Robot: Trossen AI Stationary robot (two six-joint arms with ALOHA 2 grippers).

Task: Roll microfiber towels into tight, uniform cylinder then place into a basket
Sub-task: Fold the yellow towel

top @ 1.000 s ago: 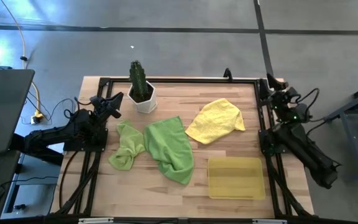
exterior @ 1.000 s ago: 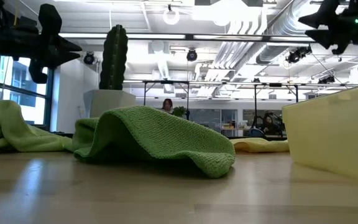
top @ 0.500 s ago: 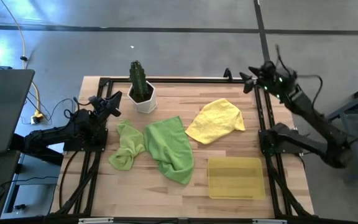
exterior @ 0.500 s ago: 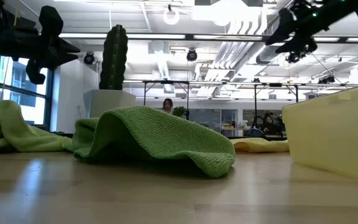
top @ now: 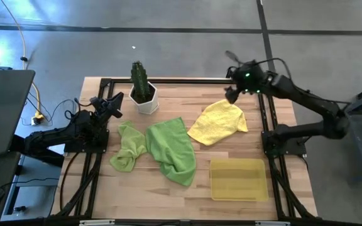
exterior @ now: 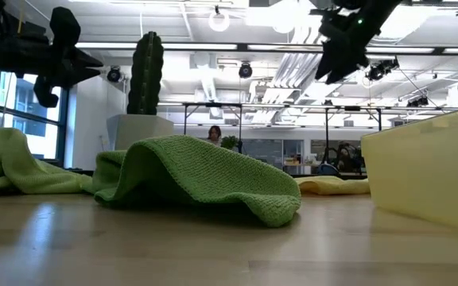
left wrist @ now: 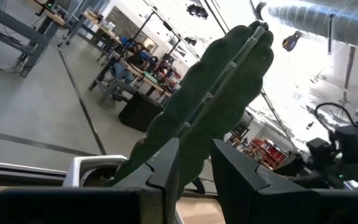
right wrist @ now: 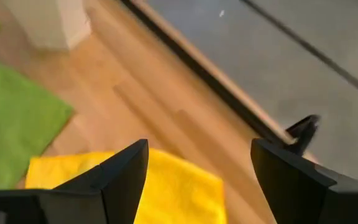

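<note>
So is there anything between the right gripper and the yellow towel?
Nothing visible. The right gripper, open, hangs above the far edge of the yellow towel, with only bare table around it.

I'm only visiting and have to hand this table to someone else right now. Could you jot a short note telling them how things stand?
Right tool: open, empty, in the air over the far edge of the yellow towel.
Left tool: parked at the table's left edge beside the cactus pot, holding nothing.
Two green towels lie crumpled mid-table.
Basket: near right, nothing in it.
Done: nothing rolled.
Left: roll all three towels and put them in the basket.
</note>
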